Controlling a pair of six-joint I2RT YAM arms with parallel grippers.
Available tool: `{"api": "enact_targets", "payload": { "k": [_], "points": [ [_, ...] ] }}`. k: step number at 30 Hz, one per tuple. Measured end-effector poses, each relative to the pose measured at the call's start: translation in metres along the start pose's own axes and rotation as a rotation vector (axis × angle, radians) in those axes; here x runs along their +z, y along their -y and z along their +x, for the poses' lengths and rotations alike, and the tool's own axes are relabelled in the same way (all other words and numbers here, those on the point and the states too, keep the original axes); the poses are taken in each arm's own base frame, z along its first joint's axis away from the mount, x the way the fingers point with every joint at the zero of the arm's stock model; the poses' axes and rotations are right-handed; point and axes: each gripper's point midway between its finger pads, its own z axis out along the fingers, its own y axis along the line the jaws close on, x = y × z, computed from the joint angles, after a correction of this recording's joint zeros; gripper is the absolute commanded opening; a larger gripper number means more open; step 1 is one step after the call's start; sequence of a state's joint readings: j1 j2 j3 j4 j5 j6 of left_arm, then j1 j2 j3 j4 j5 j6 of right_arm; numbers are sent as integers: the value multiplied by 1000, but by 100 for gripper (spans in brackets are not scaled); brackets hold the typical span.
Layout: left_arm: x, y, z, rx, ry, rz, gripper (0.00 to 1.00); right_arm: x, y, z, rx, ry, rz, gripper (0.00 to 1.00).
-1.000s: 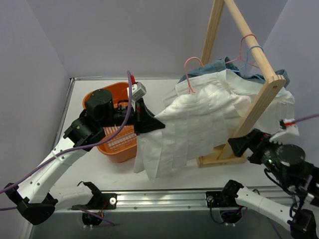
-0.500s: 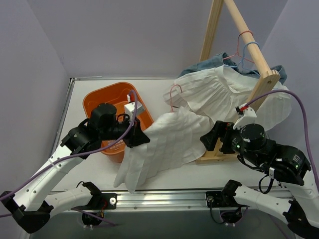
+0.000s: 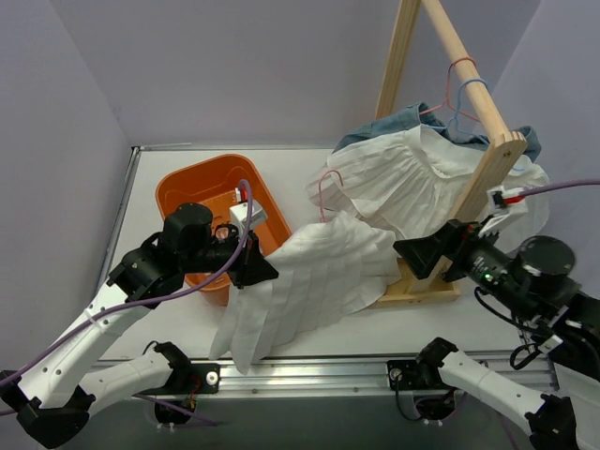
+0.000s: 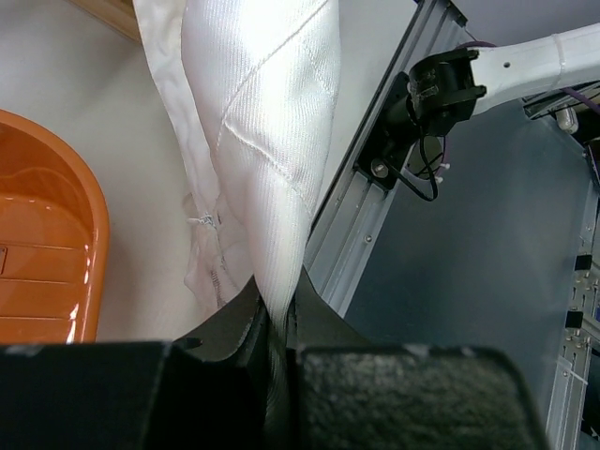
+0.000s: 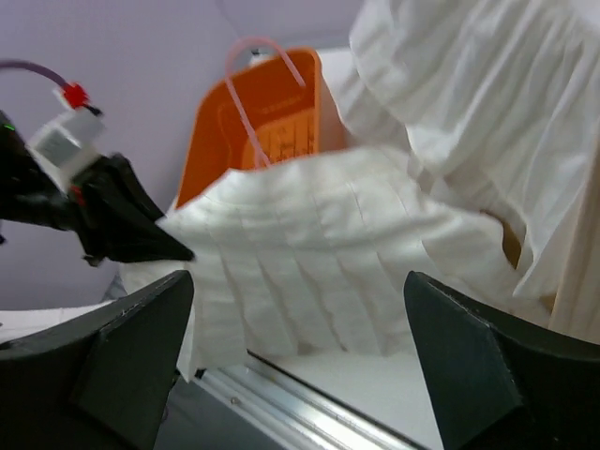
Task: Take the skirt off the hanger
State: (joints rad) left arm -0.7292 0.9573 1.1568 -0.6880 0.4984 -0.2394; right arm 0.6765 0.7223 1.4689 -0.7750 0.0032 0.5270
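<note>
White pleated skirt [image 3: 309, 272] drapes rightward from the orange basket [image 3: 214, 180], its hem trailing nearer me than the basket. My left gripper [image 3: 261, 272] is clenched on the skirt's edge, just beside the basket's near right corner. My right gripper [image 3: 407, 252] hangs spread and empty, well right of the basket, facing the cloth. Farther back, the pink hanger [image 5: 246, 117] rises from the waistband, so I judge it still clipped in. I'd keep the left clamp firm, pinch the hanger with the right, and draw it away from the basket slowly.
</note>
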Motion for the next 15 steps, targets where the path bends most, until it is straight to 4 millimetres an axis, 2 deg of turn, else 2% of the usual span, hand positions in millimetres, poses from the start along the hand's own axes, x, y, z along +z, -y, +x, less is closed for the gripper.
{"api": "enact_targets", "payload": {
  "k": [3, 6, 10, 15],
  "points": [
    [3, 3, -1, -1, -2, 22, 2, -20, -24, -41, -76, 88, -86, 91],
    [4, 6, -2, -7, -2, 41, 2, -24, -48, -64, -161, 107, -183, 93],
    [4, 7, -2, -10, -4, 48, 2, -4, -66, -73, -208, 49, -288, 94],
    [4, 7, -2, -15, -4, 49, 2, 19, -77, -74, -205, 0, -379, 92]
  ]
}}
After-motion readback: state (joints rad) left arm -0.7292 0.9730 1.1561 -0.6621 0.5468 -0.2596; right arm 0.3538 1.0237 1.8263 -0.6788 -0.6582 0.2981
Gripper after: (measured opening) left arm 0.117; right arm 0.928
